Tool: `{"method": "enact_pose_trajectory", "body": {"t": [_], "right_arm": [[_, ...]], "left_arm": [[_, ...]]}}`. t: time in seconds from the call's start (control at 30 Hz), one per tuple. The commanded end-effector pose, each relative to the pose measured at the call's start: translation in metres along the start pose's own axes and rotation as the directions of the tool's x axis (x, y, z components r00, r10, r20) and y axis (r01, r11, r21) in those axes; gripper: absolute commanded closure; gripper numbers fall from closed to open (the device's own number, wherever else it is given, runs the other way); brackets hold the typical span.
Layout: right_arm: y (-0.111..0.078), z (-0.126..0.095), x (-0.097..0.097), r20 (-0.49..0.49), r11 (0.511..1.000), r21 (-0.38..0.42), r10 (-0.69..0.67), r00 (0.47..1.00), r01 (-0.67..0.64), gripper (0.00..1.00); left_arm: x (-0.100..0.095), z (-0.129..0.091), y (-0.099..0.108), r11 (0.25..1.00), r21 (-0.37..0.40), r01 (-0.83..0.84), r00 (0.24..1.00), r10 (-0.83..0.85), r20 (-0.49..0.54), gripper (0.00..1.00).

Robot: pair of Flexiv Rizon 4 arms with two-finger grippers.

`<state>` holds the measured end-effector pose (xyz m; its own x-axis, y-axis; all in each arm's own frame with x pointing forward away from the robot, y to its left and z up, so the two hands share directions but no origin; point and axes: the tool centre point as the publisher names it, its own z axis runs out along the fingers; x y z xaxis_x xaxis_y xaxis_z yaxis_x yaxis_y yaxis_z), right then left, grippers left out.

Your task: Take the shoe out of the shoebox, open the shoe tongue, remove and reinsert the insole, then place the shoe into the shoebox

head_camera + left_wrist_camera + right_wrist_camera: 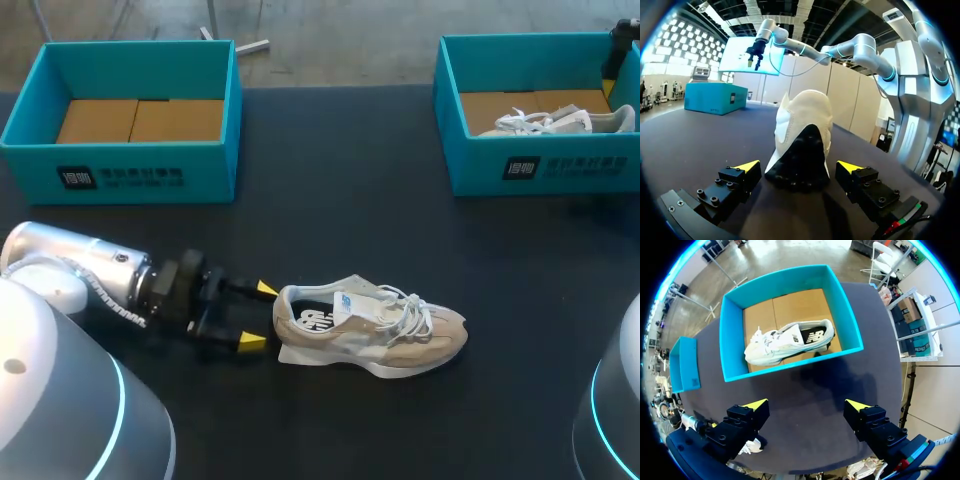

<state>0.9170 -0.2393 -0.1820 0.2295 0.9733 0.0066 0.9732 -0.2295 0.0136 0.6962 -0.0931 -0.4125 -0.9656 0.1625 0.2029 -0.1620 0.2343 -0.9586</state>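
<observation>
Lying on its sole near the middle of the black table [350, 200], the beige suede-and-mesh sneaker [370, 335] points its toe right. The left gripper [257, 315] is wide open and empty, its tips flanking the heel and apparently clear of it. The right gripper [807, 405] hangs open and empty over the far-right teal cardboard shoebox [790, 277]. The sneaker is probably light with a soft upper; the heel counter is stiffest, so grip there.

Print on the left shoebox's label [120, 178] and right shoebox's label [545, 168] is too small to read.
</observation>
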Motion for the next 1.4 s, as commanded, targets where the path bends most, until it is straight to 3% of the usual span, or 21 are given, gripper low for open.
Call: {"method": "enact_pose_trajectory", "body": {"t": [0.03,1.4], "right_arm": [[0.0,0.0,0.0,-0.001,1.0,-0.001,0.0,1.0,0.0,0.0],[0.0,0.0,0.0,-0.001,1.0,-0.001,0.0,1.0,0.0,0.0]], "left_arm": [[-0.002,0.006,0.002,1.0,0.01,0.006,1.0,-0.006,0.006,0.0],[0.002,0.036,-0.001,1.0,0.013,-0.008,1.0,0.008,0.019,0.0]]}}
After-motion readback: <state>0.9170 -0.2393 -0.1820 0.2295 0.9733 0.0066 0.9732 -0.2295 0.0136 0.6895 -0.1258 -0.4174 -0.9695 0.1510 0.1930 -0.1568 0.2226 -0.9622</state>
